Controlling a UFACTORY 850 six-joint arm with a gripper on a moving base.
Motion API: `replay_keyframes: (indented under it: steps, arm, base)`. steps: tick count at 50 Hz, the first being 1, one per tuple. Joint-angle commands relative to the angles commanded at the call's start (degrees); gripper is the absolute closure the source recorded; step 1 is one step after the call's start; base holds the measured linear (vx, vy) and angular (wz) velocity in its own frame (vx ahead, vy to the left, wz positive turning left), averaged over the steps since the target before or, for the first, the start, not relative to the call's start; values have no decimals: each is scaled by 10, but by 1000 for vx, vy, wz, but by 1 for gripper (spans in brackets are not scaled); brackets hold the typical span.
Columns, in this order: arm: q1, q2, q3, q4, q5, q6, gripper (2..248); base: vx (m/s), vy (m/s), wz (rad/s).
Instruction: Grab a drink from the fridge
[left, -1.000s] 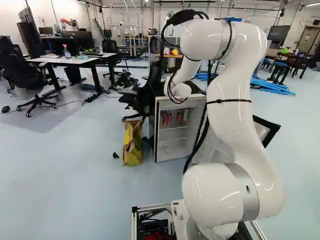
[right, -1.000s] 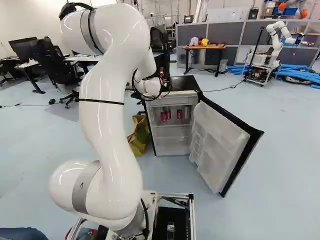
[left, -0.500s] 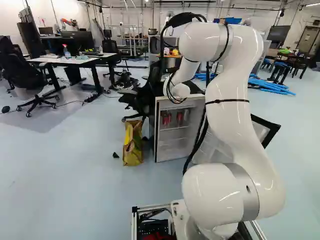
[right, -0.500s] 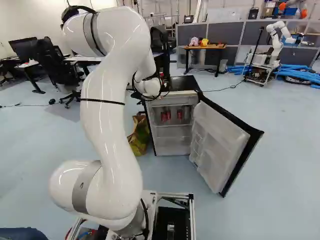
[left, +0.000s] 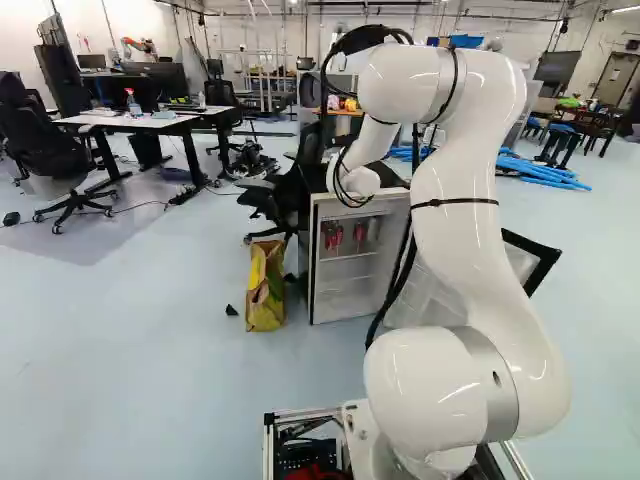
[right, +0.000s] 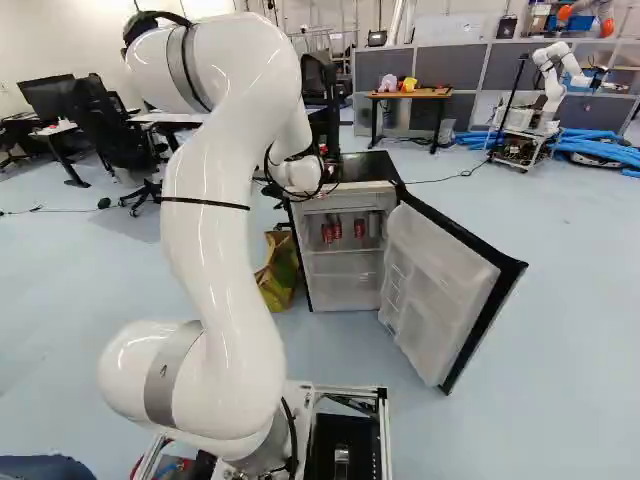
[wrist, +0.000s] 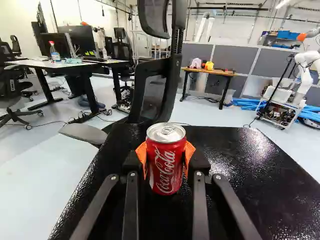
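My gripper (right: 324, 158) is closed on a red soda can (wrist: 166, 165), its two fingers parted by the can's width. An orange pad (wrist: 141, 153) presses each side of the can, which sits upright between my fingertips with its silver lid above the pads. Whether its bottom touches anything below, I cannot tell.

I have it over the black top of the fridge (right: 345, 200), toward the edge beside a black office chair (wrist: 155, 92). In the right base view my wrist is close to that top, and the rest of my white arm (right: 215, 240) rises from the joint at the foot, left of the middle.

Below, the fridge door (right: 440, 285) stands open, swung out to the right in the right base view. Three more red cans (right: 327, 233) (right: 360, 228) are inside, on the upper shelf. A yellow and brown bag (left: 265, 290) stands on the floor just beside the fridge, at its left in the left base view. Beyond the black top, a wooden desk (wrist: 210, 71) bears a small yellow thing, and another robot (wrist: 305, 65) stands further to the side.
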Motion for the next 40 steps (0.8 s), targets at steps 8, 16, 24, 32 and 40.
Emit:
replay_keyframes:
  steps: [8, 16, 24, 32, 40]
  arm:
    - [0, 0, 0, 0, 0, 0, 125]
    - [0, 0, 0, 0, 0, 0, 91]
    - [0, 0, 0, 0, 0, 0, 19]
    - [0, 1, 2, 0, 0, 0, 3]
    - [1, 14, 20, 0, 0, 0, 3]
  base:
    - [0, 0, 0]
    - [0, 0, 0]
    - [0, 0, 0]
    - [0, 0, 0]
    - [0, 0, 0]
